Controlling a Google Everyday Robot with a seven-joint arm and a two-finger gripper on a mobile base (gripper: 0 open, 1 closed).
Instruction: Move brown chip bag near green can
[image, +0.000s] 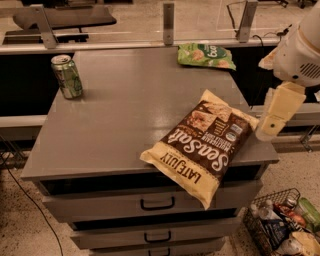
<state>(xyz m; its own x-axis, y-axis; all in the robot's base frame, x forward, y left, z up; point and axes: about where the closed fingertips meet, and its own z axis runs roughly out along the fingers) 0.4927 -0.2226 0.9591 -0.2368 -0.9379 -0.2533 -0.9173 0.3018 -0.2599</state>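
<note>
- Cream-coloured gripper (267, 129) hangs down from a big white robot arm (300, 55) on the right side. It sits just past the right edge of the table and just beside the far right end of the brown bag.
- The gripper is open, but I cannot tell if it touches the bag. It has hold of nothing that I can see.
- A wire basket (272, 230) full of small things stands on the floor at the bottom right.
- Grey drawers with dark handles (157, 203) fill the front of the table.
- The large crinkly brown chip bag with cream-yellow ends (200, 145) lies flat and face up on the near right part of the flat grey table top (125, 115).
- Its long side runs on a slant, from near left to far right. The near end, with the words "LATE JULY", sticks out over the front edge above the top drawer. The far end points toward the gripper.
- The small green-and-white drink can with a silver top (66, 76) stands up straight by the far left edge of the table. It is well apart from the brown bag.
- A smaller green snack bag (206, 55) lies flat at the far right edge of the table.
</note>
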